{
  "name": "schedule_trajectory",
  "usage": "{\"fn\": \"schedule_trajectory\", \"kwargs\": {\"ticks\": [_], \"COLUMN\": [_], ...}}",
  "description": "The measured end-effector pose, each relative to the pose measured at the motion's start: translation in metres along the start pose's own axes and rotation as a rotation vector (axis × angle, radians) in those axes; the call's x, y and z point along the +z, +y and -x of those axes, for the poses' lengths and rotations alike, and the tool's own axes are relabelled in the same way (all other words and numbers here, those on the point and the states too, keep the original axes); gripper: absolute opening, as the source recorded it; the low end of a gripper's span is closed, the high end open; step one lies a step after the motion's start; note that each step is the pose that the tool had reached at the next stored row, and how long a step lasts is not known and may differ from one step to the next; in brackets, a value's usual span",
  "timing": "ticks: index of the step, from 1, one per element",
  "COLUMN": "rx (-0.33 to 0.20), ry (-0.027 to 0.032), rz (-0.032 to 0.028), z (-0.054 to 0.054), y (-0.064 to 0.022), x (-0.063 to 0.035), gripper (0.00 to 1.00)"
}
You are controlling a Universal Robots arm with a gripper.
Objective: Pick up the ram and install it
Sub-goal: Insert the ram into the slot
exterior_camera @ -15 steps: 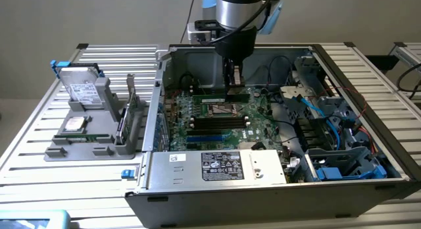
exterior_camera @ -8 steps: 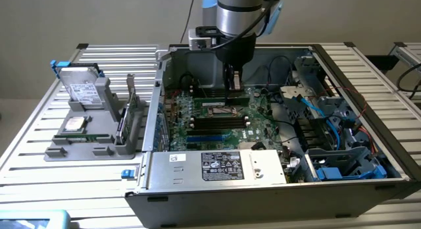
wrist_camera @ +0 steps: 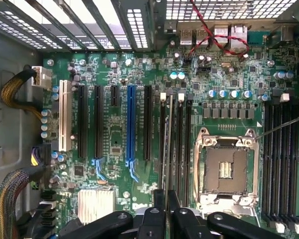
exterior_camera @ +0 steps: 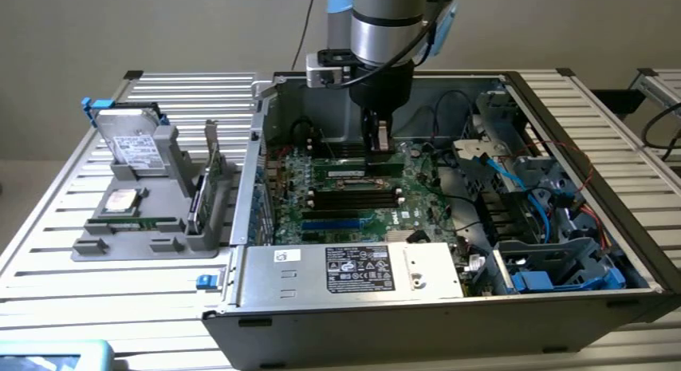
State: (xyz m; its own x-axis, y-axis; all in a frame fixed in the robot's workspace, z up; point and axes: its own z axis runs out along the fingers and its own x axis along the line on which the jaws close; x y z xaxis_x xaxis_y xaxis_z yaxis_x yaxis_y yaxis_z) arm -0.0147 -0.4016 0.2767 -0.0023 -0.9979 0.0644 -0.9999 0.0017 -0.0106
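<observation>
The ram (wrist_camera: pixel 166 149) shows edge-on as a thin strip running out from between my fingertips. My gripper (wrist_camera: pixel 165 211) is shut on it. The stick hangs over the black memory slots (wrist_camera: pixel 182 144) just beside the CPU socket (wrist_camera: pixel 224 169), lined up along them; I cannot tell whether it touches a slot. In the exterior view my gripper (exterior_camera: pixel 380 140) reaches down into the open computer case (exterior_camera: pixel 532 92), low over the back part of the green motherboard (exterior_camera: pixel 352 203).
A second bank of black slots (wrist_camera: pixel 281 159) lies on the socket's other side. A grey fixture (exterior_camera: pixel 149 227) on the exterior view's left holds a hard drive (exterior_camera: pixel 133 144) and an expansion card (exterior_camera: pixel 210 175). The power supply (exterior_camera: pixel 352 267) fills the case front; cables (exterior_camera: pixel 511 187) crowd its right.
</observation>
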Motion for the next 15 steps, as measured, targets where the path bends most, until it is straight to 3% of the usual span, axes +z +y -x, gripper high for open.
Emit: {"fn": "schedule_trajectory", "kwargs": {"ticks": [3,4,15], "rx": [0.001,0.001,0.0], "ry": [0.0141,0.0156,0.0159], "rz": [0.0,-0.0001,-0.0002], "z": [0.0004,0.0005,0.0019], "y": [0.0001,0.0,0.0001], "x": [0.0021,0.0027,0.0084], "gripper": [0.14,0.14,0.14]}}
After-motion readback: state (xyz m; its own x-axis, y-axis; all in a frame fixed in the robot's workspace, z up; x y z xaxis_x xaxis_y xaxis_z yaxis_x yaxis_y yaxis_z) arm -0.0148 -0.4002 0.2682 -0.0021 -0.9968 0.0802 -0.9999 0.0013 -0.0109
